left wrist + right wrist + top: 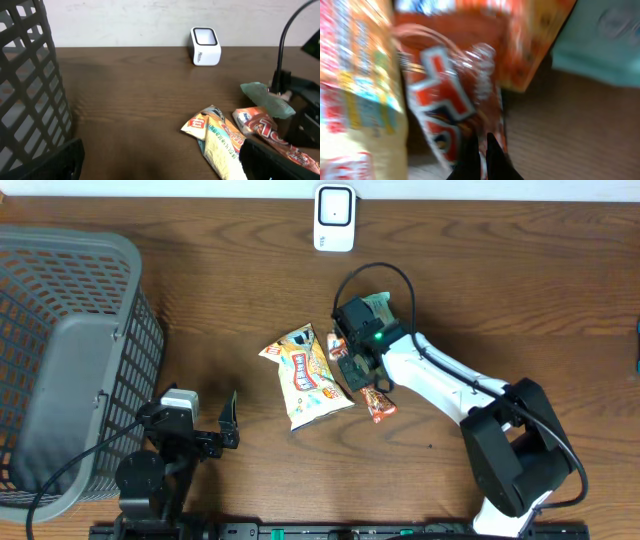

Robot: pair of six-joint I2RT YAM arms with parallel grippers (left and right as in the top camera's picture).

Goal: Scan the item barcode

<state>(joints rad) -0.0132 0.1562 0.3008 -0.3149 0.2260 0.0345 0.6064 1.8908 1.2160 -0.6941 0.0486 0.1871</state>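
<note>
Smeared right across the right wrist lens is the red snack wrapper (450, 105), with the right pincer (482, 150) closed tight, its tips meeting at the wrapper's lower edge. It's too blurry for us to say whether any film is actually caught between them. From overhead, that wrapper lies on the bench (500, 270) just beside the yellow chip bag (307, 376), well apart from the scanner (334, 218) at the far edge. Left pincer (162, 165) sits spread wide near the basket (70, 360), holding nothing.

Our worries:
1. If it's only got a sliver of film, the wrapper probably slides out on the lift.
2. The chip bag and the teal packet (376, 305) crowd in close, so either could get dragged along.
3. We can't see a barcode anywhere, so it could reach the scanner facing the wrong way.
</note>
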